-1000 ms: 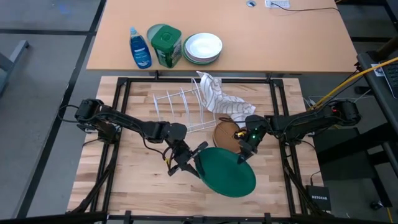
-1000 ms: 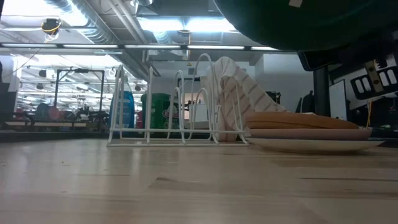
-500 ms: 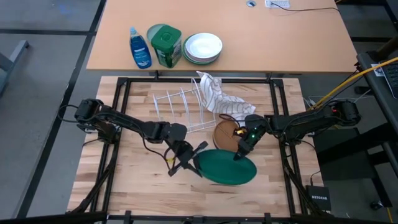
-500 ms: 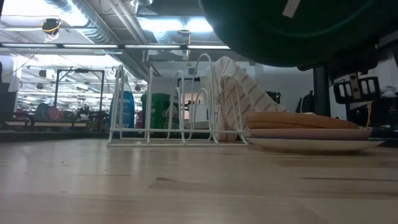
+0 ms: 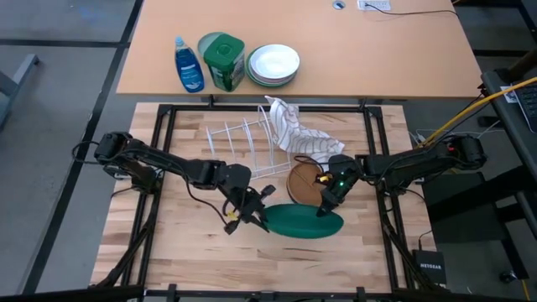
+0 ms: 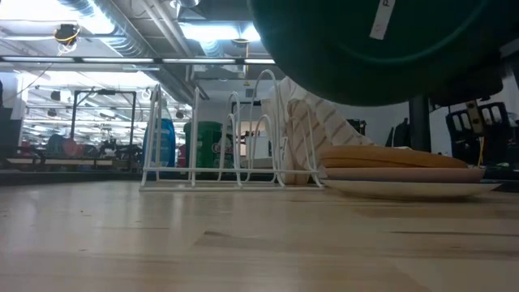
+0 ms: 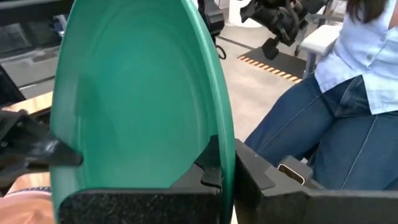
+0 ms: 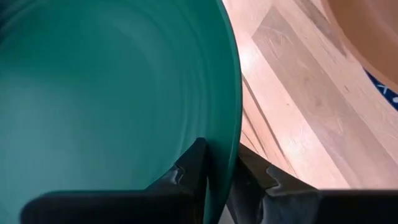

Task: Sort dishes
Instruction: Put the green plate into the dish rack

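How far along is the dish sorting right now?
Nothing looks done: the white wire rack holds no dishes, only a striped cloth draped at its end. In hand: the left gripper and right gripper each clamp an edge of the dark green plate, lifted off the table and tilted. Left: the brown plate and the dishes stacked under it beside the rack.

We see bright, even light from long ceiling lamps at twelve o'clock in the low view. The green plate looks dark and blurry there. The wood table shows only soft shadows.
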{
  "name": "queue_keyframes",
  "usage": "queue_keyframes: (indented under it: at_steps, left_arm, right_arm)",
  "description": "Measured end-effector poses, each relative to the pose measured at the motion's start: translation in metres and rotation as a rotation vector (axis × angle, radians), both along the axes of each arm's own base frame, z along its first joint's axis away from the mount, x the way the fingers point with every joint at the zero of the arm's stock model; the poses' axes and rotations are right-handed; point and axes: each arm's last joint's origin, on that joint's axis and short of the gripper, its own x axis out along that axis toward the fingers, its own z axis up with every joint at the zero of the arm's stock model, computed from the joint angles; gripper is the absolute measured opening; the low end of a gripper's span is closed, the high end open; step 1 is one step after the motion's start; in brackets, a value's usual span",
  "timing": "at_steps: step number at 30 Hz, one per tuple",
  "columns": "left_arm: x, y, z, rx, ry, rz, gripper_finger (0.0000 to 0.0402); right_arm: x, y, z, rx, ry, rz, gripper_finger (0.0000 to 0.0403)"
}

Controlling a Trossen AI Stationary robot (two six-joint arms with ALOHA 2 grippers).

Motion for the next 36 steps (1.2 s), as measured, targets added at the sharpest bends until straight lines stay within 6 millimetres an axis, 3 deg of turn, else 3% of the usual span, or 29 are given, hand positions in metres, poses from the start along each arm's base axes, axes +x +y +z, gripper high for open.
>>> queue_keyframes:
  at_steps: [23,36]
  left_arm:
    - [-0.005,0.002,0.002,0.028,0.012,-0.011,0.0]
    - [-0.028,0.007,0.018,0.101,0.047,0.02,0.0]
  right_arm:
    - [0.003,-0.002,0.0,-0.04,-0.009,-0.089,0.0058]
    - [0.005,-0.004,0.0,-0.043,0.033,-0.205,0.0058]
